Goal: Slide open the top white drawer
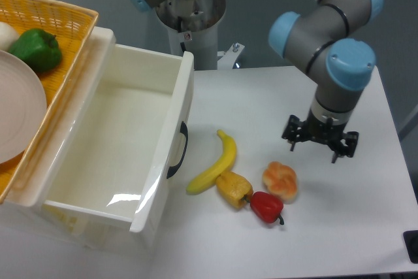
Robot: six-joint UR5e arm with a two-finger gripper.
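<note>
Left of the two-finger gripper (320, 146), well apart: glossy cream-white plastic top drawer (114, 155), pulled far out, black curved handle (178, 151) facing it. Fingers spread, holding nothing.

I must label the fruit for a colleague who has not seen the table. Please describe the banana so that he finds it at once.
Start at the open top white drawer on the left. Just right of its black handle lies a small cluster of food; the banana is the long, curved yellow piece nearest the drawer, unlike the stubby yellow pepper touching its lower end.
</note>
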